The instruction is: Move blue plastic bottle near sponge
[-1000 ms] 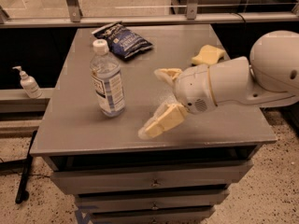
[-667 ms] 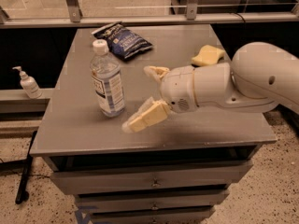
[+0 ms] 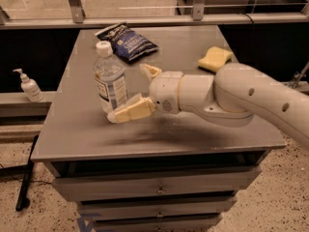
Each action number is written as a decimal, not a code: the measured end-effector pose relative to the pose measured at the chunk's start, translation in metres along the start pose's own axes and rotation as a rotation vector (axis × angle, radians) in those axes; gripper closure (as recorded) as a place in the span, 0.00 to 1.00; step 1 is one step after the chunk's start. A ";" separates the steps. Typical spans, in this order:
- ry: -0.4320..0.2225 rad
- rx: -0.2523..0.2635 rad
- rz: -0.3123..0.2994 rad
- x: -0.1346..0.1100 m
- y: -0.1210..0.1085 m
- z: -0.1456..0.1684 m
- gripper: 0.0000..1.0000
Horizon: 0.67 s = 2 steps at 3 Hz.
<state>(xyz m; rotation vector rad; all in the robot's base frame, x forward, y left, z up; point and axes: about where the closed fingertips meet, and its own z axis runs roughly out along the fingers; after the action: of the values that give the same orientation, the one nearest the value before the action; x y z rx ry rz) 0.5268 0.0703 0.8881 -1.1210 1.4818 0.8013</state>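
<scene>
A: Where was the thing to be moved?

B: The tall blue plastic bottle (image 3: 110, 81), clear-walled with a white screw cap and a white-and-blue label, stood upright on the grey metal table (image 3: 77, 129), a little left of the frame's middle.

A: And the hand?

B: The cream two-finger gripper (image 3: 127, 92) sat at the centre of the frame, at the end of a thick white arm (image 3: 251, 100) that reached in from the right edge. Its fingers were spread wide apart and held nothing.

A: How did the bottle lie against it?

B: Just to its left. The lower finger pointed leftward, and its tip overlapped the bottle's foot in the picture. The upper finger stood just right of the bottle's shoulder. Whether either one touched the plastic, I could not tell.

A: The sponge?

B: The pale yellow soft sponge (image 3: 215, 58) with a rounded outline lay at the upper right of the table, well apart from the bottle.

A: Anything else?

B: A dark blue crinkled snack bag (image 3: 126, 41) lay near the table's far edge, above the bottle in the frame. A small white pump dispenser (image 3: 29, 87) stood off the table on a pale ledge (image 3: 19, 99) at the left edge of the frame.
</scene>
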 end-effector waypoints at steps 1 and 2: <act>-0.077 0.017 0.052 -0.008 0.001 0.019 0.24; -0.121 0.031 0.084 -0.014 0.001 0.026 0.47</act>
<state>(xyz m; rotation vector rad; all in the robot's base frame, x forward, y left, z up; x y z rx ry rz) 0.5348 0.0973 0.8959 -0.9757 1.4426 0.8855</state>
